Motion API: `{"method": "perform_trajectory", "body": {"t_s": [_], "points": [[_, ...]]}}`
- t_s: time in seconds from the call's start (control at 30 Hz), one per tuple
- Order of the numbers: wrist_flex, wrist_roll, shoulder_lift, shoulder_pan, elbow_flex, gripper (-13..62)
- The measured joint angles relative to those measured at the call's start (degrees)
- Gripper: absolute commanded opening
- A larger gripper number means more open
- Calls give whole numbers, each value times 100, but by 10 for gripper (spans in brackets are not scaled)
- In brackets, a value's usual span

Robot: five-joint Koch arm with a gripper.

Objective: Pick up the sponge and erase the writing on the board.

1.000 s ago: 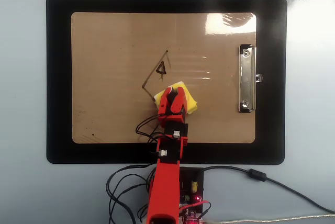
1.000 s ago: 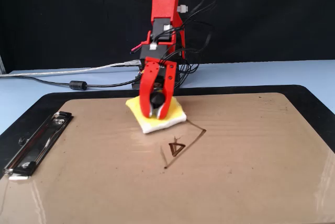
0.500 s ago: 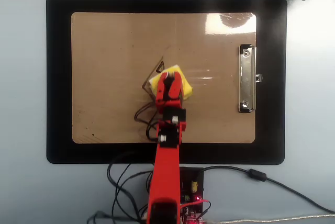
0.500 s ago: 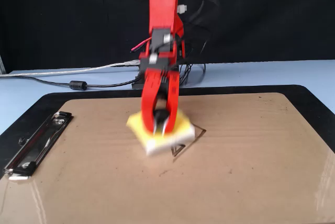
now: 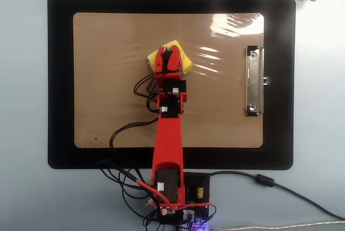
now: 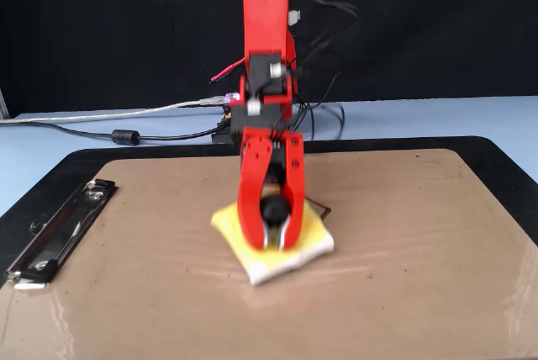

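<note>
Sponge-and-board set, listed by size.

Tabletop [image 5: 24, 198]: pale blue surface filling the overhead view; seen across the middle left of the fixed view.

Black mat [image 5: 59, 80]: large rounded rectangle, centred in the overhead view, lying under the board with a dark border showing on all sides.

Board [image 5: 108, 117]: tan-brown glossy clipboard lying flat on the mat; glare in the upper right of the overhead view. It fills the lower half of the fixed view [image 6: 420, 242].

Arm [image 5: 168, 134]: red, reaching from its base at the bottom centre of the overhead view up over the board; dark cables loop at its left side. In the fixed view it comes down from the top centre.

Metal clip [image 5: 254, 81]: silver, at the board's right short edge in the overhead view; at the lower left in the fixed view [image 6: 59, 232].

Sponge [image 5: 184, 61]: yellow block with white underside, resting on the board a little above frame centre in the overhead view; centre of the fixed view [image 6: 315, 238], slightly blurred.

Pincer [image 6: 275, 245]: red jaws pointing down onto the sponge top, pinching the sponge between their tips.

Writing: a short dark line just right of the sponge in the fixed view [image 6: 320, 208]; the rest cannot be made out.
</note>
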Motion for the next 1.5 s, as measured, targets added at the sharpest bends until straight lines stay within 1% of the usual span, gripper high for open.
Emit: {"method": "perform_trajectory", "body": {"t_s": [0.07, 0.1, 0.2, 0.23, 0.27, 0.3, 0.33, 0.4, 0.47, 0.5, 0.63, 0.7, 0.73, 0.83, 0.87, 0.9, 0.97, 1.03, 1.1, 1.13, 1.17, 1.23, 1.27, 1.3, 1.37, 1.47, 1.5], "points": [[-18, -9, 554, -9, 668, -72], [-9, -9, 1274, -26, 1564, -72], [167, 0, 3120, -229, 3454, -72], [466, -9, 4061, -325, 4113, -72], [791, 0, 4562, -378, 4245, -72], [1011, -18, 4816, -483, 4289, -72], [1116, -53, 4852, -545, 4280, -72], [1125, -114, 4351, -589, 3858, -72], [1116, -132, 3366, -563, 2821, -72], [1055, -132, 2496, -536, 1960, -72], [545, -149, 826, -501, 624, -72], [448, -158, 896, -492, 791, -72], [404, -158, 1134, -501, 1222, -72], [334, -167, 2742, -501, 3085, -72], [343, -158, 3393, -492, 3709, -72], [360, -158, 4368, -475, 4518, -72], [536, -132, 5027, -519, 4878, -72], [536, -132, 4746, -563, 4641, -72], [545, -132, 4061, -589, 3999, -72], [536, -132, 3533, -615, 3454, -72], [527, -132, 2716, -606, 2479, -72], [492, -132, 1714, -519, 1521, -72], [448, -141, 1037, -510, 791, -72], [325, -158, 800, -510, 519, -72], [308, -158, 984, -492, 958, -72], [272, -167, 2452, -527, 2725, -72], [281, -158, 3182, -536, 3437, -72]]}}
